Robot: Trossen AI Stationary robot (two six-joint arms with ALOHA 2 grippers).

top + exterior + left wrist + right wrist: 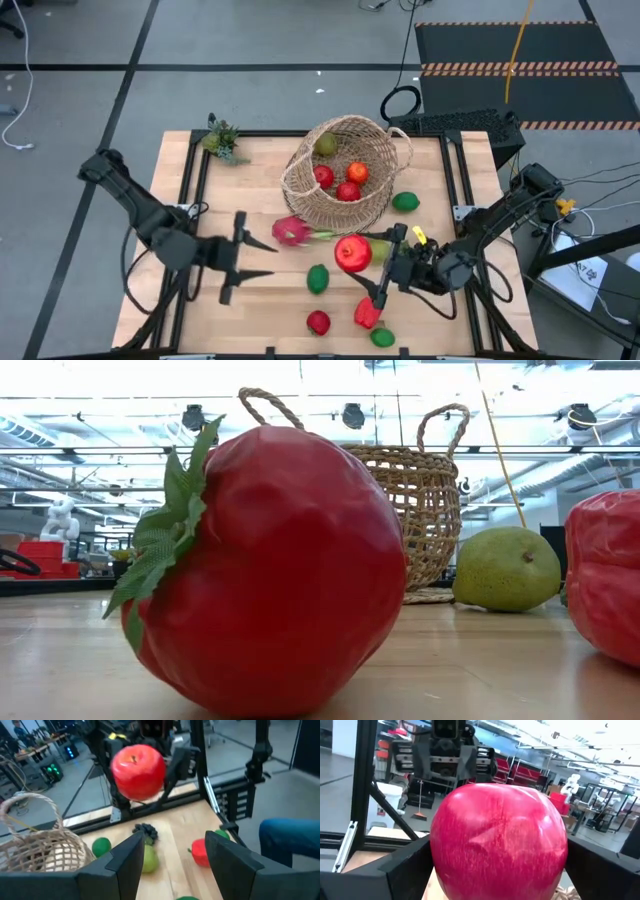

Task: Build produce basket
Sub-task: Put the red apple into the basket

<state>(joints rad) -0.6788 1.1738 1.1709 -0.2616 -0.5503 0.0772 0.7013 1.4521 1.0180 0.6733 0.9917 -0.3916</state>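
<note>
The woven basket (pixel 345 170) stands at the far middle of the table with several fruits inside. My right gripper (pixel 372 262) is spread wide around a red apple (pixel 352 253) held above the table's near middle. My left gripper (pixel 268 258) hovers open and empty to the apple's left, fingers pointing at it. Loose produce lies on the table: a pink dragonfruit (pixel 290 232), a lime (pixel 318 278), a red fruit (pixel 318 322), a red pepper (pixel 367 312), dark grapes (pixel 145 830) and a pear (pixel 148 858). My right gripper pinches the red apple by its two opposite sides (pixel 437 855) between its two fingers (pixel 395 870). The fingers come roughly level from the table's right side. The apple is lifted clear of the table (pixel 137 772).
A small green spiky plant (pixel 222 140) sits at the far left corner. Another lime (pixel 405 201) lies right of the basket and a green fruit (pixel 382 337) at the near edge. A black frame rail (pixel 190 190) borders the tabletop. In the low view a big red fruit (pixel 270 570) fills the foreground.
</note>
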